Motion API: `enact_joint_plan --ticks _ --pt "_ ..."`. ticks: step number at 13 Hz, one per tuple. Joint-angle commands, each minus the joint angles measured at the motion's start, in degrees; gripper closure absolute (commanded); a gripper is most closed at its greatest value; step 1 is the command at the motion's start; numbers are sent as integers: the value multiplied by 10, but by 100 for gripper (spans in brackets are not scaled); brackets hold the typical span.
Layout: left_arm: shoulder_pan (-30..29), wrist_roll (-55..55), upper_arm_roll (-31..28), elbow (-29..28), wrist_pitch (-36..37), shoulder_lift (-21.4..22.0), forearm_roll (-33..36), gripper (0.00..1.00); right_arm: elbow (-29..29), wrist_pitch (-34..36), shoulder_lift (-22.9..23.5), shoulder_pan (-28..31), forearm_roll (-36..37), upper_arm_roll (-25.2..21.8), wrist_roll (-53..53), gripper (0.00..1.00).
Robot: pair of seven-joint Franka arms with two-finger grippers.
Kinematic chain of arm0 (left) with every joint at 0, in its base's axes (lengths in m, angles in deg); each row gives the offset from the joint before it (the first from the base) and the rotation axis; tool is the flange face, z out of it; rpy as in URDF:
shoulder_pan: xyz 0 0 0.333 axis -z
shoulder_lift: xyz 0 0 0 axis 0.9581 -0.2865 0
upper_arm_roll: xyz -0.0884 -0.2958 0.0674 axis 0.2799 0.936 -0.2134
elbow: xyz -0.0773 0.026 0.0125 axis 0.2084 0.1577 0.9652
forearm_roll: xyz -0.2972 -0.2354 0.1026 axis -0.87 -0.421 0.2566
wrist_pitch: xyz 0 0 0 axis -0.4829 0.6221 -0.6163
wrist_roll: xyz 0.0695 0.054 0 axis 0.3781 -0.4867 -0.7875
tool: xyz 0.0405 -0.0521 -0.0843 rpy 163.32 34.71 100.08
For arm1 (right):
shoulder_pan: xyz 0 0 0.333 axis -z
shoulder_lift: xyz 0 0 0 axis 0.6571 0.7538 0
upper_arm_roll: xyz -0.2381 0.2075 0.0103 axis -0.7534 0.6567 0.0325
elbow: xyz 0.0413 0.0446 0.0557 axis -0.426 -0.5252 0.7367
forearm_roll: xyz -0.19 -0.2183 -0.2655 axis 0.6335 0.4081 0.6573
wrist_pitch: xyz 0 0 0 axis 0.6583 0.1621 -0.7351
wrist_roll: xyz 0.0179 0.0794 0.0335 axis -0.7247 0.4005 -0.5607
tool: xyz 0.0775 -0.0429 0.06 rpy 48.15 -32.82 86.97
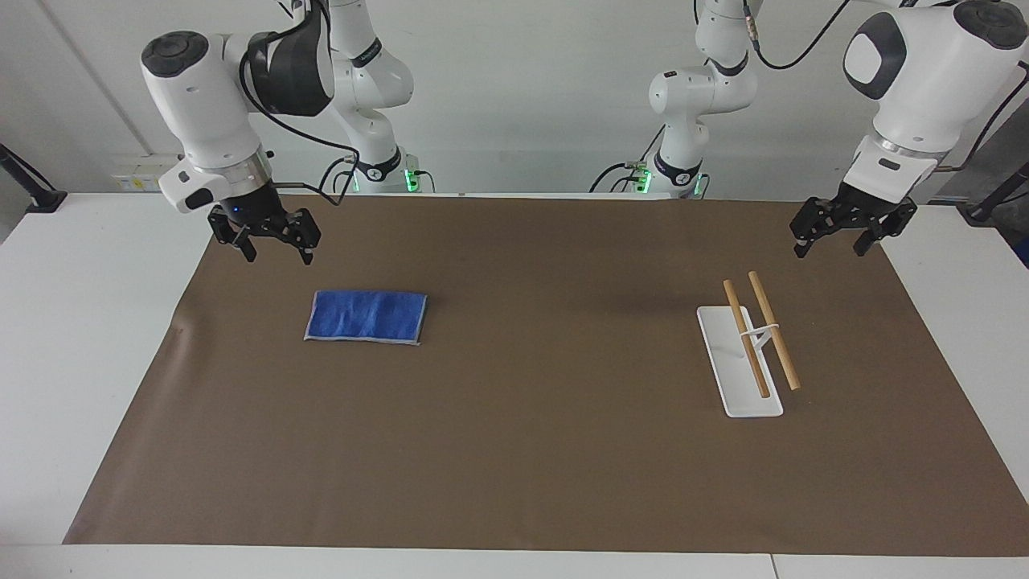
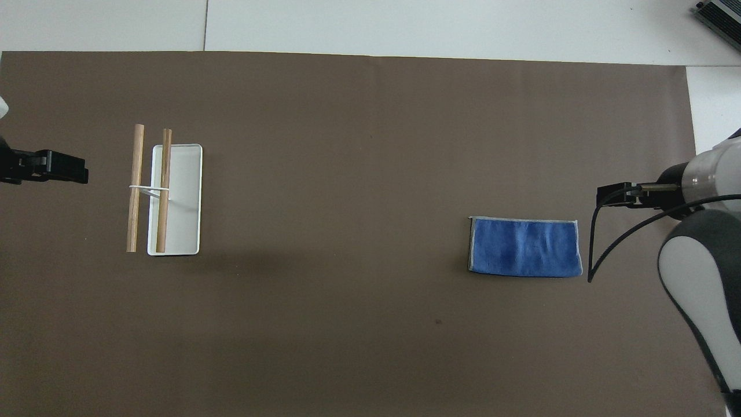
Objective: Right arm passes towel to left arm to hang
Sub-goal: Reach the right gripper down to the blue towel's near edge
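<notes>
A white table (image 1: 72, 338) is covered over most of its top by a brown mat (image 1: 530, 450), whose edges leave bare white margins at both ends and along the side farthest from the robots. A seam between table panels (image 2: 206, 26) is seen in the overhead view on the margin farthest from the robots. A plain pale wall (image 1: 522, 96) closes the scene in the facing view. A strip of wall sockets (image 1: 145, 178) is mounted low on it, toward the right arm's end. Dark clamp brackets (image 1: 32, 193) are fixed at the table's end edges. Even, diffuse light is cast, with soft shadows on the mat.
</notes>
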Motion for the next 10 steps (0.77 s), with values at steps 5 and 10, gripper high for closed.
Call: enact_joint_plan --ticks 5,10 --pt "-4 -6 2 -10 -2 9 5 0 -148 -227 68 -19 -1 2 2 0" --pt "-4 -6 2 -11 -2 9 5 0 -210 -299 81 -18 -1 3 7 0"
